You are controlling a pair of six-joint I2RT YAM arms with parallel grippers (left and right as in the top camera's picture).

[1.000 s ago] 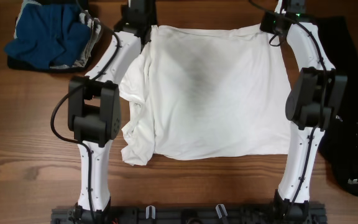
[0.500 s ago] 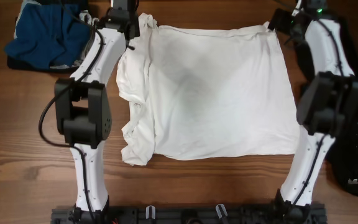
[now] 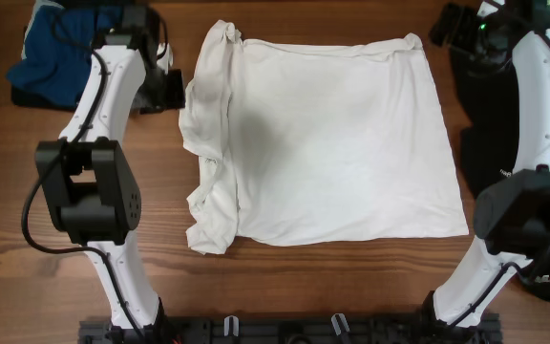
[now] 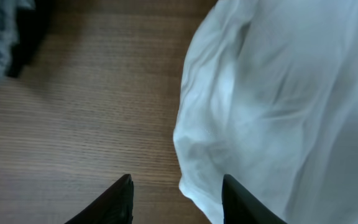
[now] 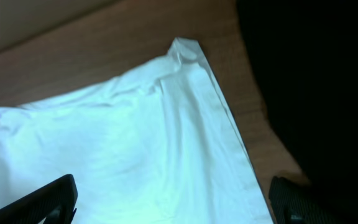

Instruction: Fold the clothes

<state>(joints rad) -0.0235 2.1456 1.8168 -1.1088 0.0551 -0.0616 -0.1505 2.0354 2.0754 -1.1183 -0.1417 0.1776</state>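
The wooden table carries a white T-shirt, blue clothes and a black garment.

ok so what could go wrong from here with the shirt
1. The left side of the shirt is bunched in ridges; folding over it would likely trap lumps.
2. The right pincer hangs open above the shirt's corner, close to the black garment; a slightly off grasp might catch that too.
3. The left pincer is open at the shirt's rumpled edge, so it may pinch several layers at once.
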